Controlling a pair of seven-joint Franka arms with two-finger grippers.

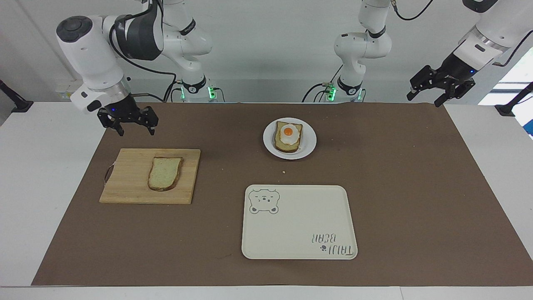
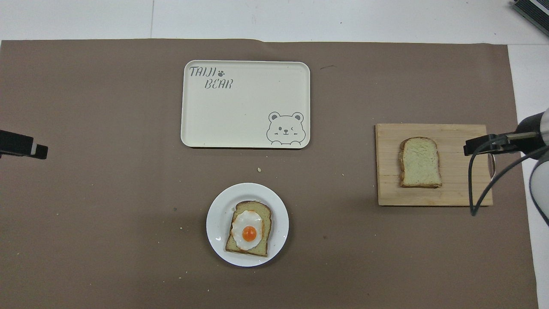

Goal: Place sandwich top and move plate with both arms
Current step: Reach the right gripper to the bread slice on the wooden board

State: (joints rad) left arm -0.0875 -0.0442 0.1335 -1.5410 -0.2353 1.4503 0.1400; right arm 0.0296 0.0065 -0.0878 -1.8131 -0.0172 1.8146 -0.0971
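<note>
Reaching is the step: right gripper (image 1: 131, 123), spread and empty, must descend onto the pale brown-crusted sandwich top (image 1: 165, 173) on the wooden board (image 1: 125, 183); left gripper (image 1: 440, 86), spread, waits.
</note>
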